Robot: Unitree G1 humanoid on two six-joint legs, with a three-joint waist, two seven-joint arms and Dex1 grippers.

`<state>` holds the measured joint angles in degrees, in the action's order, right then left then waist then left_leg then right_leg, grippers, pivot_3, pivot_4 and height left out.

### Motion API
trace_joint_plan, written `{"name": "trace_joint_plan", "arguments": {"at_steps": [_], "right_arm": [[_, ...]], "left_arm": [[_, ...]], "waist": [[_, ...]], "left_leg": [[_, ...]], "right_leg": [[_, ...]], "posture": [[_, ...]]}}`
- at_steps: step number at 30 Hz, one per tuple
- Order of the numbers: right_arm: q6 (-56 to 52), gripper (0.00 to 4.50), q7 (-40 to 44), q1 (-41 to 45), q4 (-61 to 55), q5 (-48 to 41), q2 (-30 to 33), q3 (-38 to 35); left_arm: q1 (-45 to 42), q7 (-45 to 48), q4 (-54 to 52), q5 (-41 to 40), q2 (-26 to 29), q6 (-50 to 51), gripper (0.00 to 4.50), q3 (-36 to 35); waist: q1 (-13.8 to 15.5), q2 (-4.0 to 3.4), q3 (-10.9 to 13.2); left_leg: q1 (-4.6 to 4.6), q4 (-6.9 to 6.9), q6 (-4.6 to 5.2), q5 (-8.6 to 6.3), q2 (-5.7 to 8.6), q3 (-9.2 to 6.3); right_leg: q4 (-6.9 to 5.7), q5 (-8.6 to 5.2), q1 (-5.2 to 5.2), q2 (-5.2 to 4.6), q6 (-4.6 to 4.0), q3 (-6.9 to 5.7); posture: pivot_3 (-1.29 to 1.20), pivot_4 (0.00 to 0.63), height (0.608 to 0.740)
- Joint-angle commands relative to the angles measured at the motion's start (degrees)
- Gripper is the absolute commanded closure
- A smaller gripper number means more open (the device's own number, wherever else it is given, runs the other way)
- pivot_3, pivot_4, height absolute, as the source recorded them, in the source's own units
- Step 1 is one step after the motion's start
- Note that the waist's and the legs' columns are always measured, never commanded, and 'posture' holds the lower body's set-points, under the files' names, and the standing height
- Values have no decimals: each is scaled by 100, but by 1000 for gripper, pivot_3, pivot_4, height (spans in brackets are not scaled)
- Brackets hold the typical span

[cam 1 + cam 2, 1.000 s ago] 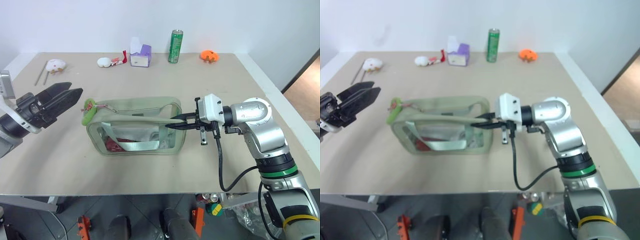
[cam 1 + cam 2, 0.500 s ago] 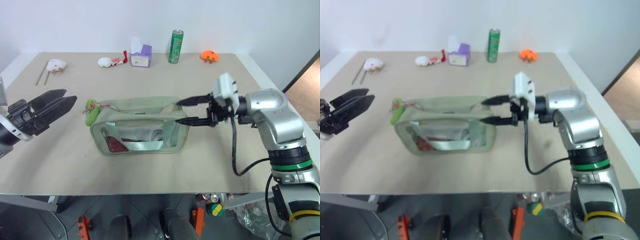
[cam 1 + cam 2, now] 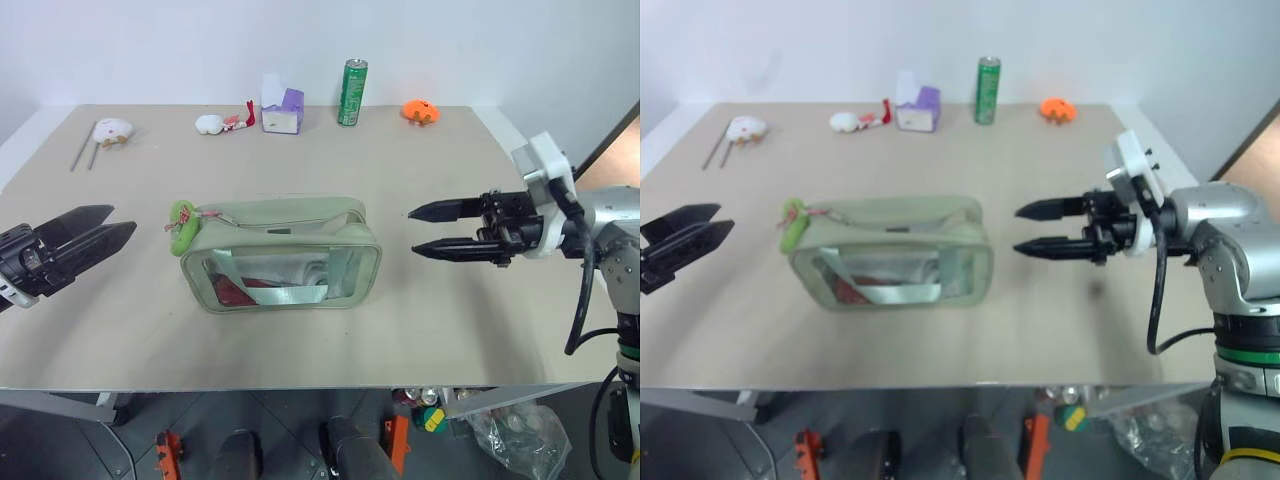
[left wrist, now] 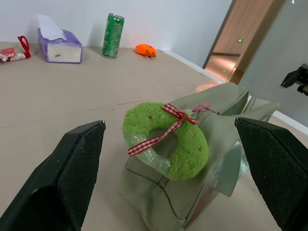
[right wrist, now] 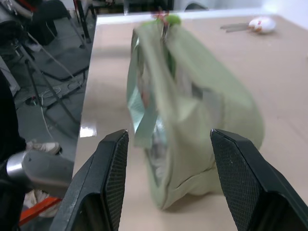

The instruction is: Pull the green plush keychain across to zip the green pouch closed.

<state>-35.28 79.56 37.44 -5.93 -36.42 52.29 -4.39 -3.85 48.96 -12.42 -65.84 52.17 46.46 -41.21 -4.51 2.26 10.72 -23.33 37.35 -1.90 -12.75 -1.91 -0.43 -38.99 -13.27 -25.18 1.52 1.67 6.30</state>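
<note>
A: What does the head view show?

B: A pouch [image 3: 282, 253] lies mid-worktop [image 3: 450, 330], between the two claws. The keychain [image 3: 181, 224] hangs at the pouch end facing the left claw [image 3: 92, 231], which has its fingers spread wide and holds nothing. The right claw [image 3: 427, 230] points at the pouch's other end, clear of it, fingers parted and empty.

A: And the left wrist view?

B: The keychain [image 4: 166, 140], a ring with a checked red ribbon, sits straight ahead between the spread fingers [image 4: 72, 180], untouched. Beyond it stand a can [image 4: 113, 35] and a tissue box [image 4: 59, 47].

A: The right wrist view?

B: The pouch [image 5: 192, 115] lies end-on between the parted fingers [image 5: 106, 178], with the keychain [image 5: 168, 20] at its far end.
</note>
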Motion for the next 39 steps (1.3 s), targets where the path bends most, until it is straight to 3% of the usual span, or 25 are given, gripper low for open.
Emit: {"name": "trace_joint_plan", "arguments": {"at_steps": [1, 14, 17, 22, 23, 32, 39], "right_arm": [[380, 1730, -216, -51, -222, 413, -127, 295], [1051, 1730, -384, 349, 244, 1099, -798, 947], [1090, 2475, -432, 384, 301, 1116, -908, 944], [1115, 4289, -327, 367, 278, 1050, -909, 916], [1120, 4481, -311, 369, 285, 1050, -910, 912], [1202, 4481, -285, 347, 318, 1102, -949, 951], [1178, 4481, -277, 268, 235, 1057, -938, 934]], "left_arm": [[-47, 90, -56, 28, 57, -100, 0, -139], [-69, 43, -208, 139, -106, -168, 0, 103], [-36, -4, -239, 188, -193, -187, 0, 133], [6, -58, -264, 243, -301, -201, 0, 193], [16, -51, -279, 245, -316, -195, 0, 217], [-73, 133, -1174, -239, -105, 90, 0, 614], [-324, 165, -1261, -367, 84, 152, 0, 688]], "waist": [[0, 0, 0], [7, 1, 0], [4, 1, 0], [7, 1, 0], [7, 1, 0], [7, 1, 0], [6, 1, 0]], "left_leg": [[0, 1, 0, 0, 0, 2], [-4, -1, -1, -1, 1, 0], [-4, -1, -1, -1, 1, 0], [-4, -1, -1, -1, 2, 0], [-4, -1, -1, -1, 2, 0], [-4, 0, -1, -1, 2, -1], [-4, 0, -1, -1, 2, -2]], "right_leg": [[0, 0, 1, -1, 0, 1], [1, 10, -2, -2, 20, 1], [1, 10, -2, -1, 20, 1], [1, 10, -1, -2, 20, 1], [1, 10, -1, -3, 20, 1], [1, 11, 0, -2, 21, 2], [1, 10, -1, 1, 20, 2]], "posture": [[0, 150, 740], [0, 150, 740], [0, 150, 740], [0, 150, 740], [0, 150, 740], [0, 150, 740], [0, 150, 740]]}}
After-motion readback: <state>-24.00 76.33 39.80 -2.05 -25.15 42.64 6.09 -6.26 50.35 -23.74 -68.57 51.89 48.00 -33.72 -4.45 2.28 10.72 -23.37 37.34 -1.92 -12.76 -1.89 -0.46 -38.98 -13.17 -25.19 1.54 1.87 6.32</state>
